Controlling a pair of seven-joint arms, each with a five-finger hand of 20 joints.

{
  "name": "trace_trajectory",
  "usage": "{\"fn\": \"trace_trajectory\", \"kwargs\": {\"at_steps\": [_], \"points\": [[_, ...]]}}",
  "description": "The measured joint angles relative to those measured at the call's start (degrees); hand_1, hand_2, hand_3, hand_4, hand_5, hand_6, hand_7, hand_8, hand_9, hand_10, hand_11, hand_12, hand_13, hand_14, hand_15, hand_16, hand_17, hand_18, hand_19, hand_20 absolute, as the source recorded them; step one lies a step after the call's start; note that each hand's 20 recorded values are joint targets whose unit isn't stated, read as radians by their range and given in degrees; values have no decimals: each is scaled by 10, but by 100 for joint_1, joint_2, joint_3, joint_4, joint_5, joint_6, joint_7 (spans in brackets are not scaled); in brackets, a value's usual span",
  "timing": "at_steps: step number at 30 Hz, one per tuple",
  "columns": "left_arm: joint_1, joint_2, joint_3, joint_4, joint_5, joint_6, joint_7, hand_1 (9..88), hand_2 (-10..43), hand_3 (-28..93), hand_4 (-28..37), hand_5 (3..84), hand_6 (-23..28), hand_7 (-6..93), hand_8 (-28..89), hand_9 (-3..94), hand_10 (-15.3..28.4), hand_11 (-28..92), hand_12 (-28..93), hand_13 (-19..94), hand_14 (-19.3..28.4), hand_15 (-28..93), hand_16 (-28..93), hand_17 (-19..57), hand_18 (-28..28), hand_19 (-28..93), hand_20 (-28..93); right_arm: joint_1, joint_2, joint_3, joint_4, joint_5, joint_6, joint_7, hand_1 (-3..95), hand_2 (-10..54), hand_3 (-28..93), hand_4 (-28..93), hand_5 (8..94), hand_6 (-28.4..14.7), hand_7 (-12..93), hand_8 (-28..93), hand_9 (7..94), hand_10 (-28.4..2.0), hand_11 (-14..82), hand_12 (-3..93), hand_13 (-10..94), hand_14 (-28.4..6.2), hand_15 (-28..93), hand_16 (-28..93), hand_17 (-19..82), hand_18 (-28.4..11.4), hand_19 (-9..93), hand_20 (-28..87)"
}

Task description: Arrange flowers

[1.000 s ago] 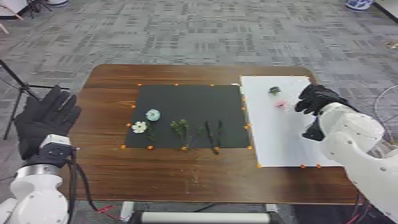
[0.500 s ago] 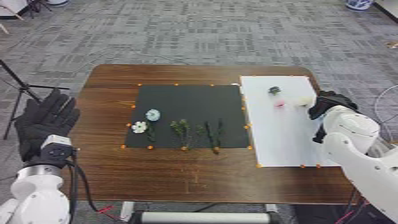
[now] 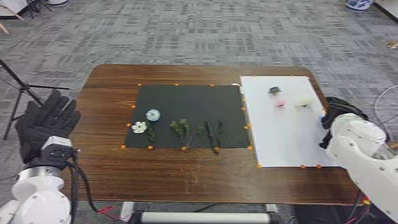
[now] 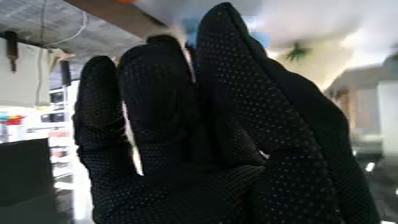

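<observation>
The left hand (image 3: 46, 119) is at the table's left side, palm up with straight fingers. My right hand (image 3: 339, 114) is by the white board's right edge, its relaxed fingers holding nothing. In the right wrist view, the same hand (image 4: 169, 145) has its fingers extended, and a blurred pale yellow flower (image 4: 322, 62) lies beyond them. On the board are a dark blue-grey flower (image 3: 274, 90), a pink flower (image 3: 280, 104) and the pale yellow flower (image 3: 304, 102). A light blue flower (image 3: 153, 115), a white flower (image 3: 139, 127), leafy green stems (image 3: 180, 131) and dark stems (image 3: 214, 134) lie on the black mat.
The black mat (image 3: 191, 97) is at the table's middle, with the white board (image 3: 284, 140) to its right. Small orange markers line both. Brown wood (image 3: 178, 175) extends in front of them, and a tripod stands behind the left hand.
My right hand has moved right and slightly toward the robot, off the upper part of the white board. The pale yellow flower is now uncovered. The left hand has stayed still.
</observation>
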Motion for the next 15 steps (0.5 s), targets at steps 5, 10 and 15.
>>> {"fn": "trace_trajectory", "kwargs": {"at_steps": [5, 10, 15], "points": [[33, -16, -2, -25, -15, 43, -2, 236, 189, 714, -283, 417, 106, 89, -82, 311, 154, 209, 75, 235, 150, 240, -58, -85, 135, 357, 72, -152, 48, -109, 40, -356, 517, -30, 600, -95, 635, -282, 740, 4, 213, -16, 737, -87, 101, 242, 701, -79, 688, 294, 328, -213, 767, 357], [53, -40, -3, -33, -28, 75, -6, 237, 188, 713, -283, 416, 106, 89, -81, 308, 153, 210, 75, 235, 150, 241, -57, -86, 136, 359, 72, -189, 71, -285, 95, -631, 883, -176, 610, -95, 651, -282, 786, 14, 261, 8, 812, -83, 53, 313, 717, -71, 680, 298, 334, -207, 759, 359], [75, -51, -13, -36, -29, 75, -8, 237, 186, 714, -283, 406, 105, 87, -80, 303, 151, 208, 74, 234, 149, 240, -57, -86, 136, 359, 71, -388, 75, -289, -31, -749, 1379, -301, 606, -95, 667, -282, 789, 11, 261, 11, 816, -82, 48, 315, 720, -66, 671, 316, 336, -207, 761, 361]]}}
